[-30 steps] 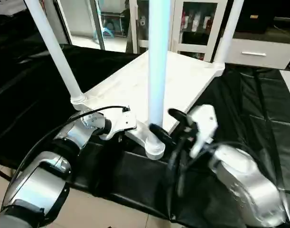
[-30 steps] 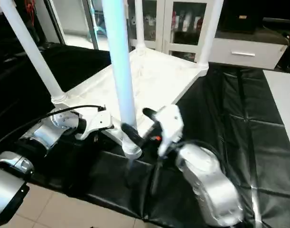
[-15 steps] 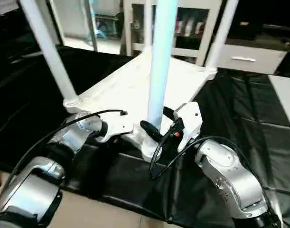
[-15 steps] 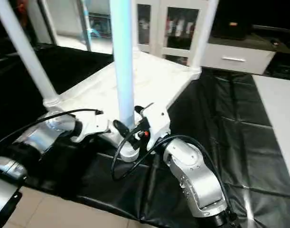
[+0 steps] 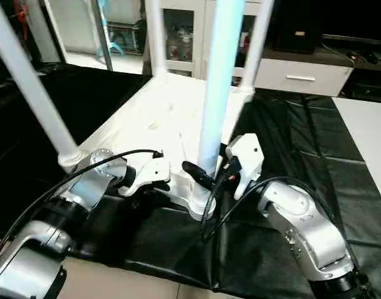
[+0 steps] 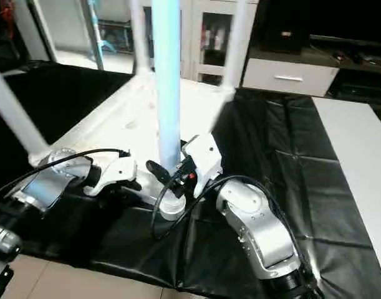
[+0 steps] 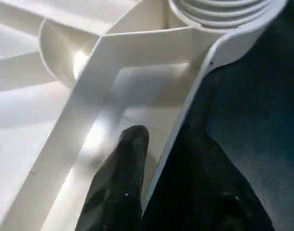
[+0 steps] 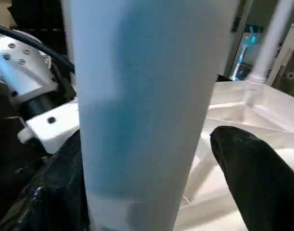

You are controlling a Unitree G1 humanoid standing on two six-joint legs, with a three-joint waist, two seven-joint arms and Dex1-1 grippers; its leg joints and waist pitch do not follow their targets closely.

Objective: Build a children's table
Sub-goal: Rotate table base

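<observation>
Seating the last leg is the step you are working on, and it is standing upright in the nearest corner socket of the upside-down table top, which is lying on the black cloth.

Your right gripper is reaching in from about 4 o'clock of that socket. Its two fingers are lying either side of the leg low down, close against it; they look to be clasping it, though you cannot see firm contact on both sides. Keep the tube straight up while you are pressing or turning it, since any lean is likely to jam it in the collar.

Your left gripper is coming in from about 9 o'clock, straddling the rim of the top just beside the socket, one finger inside and one outside; the jaws are still closing on that thin wall. Hold it there so the top is not sliding on the cloth.

Farther off, one leg is rising at about 10 o'clock, and two more are standing at the far corners, near 12 and 1 o'clock.
</observation>
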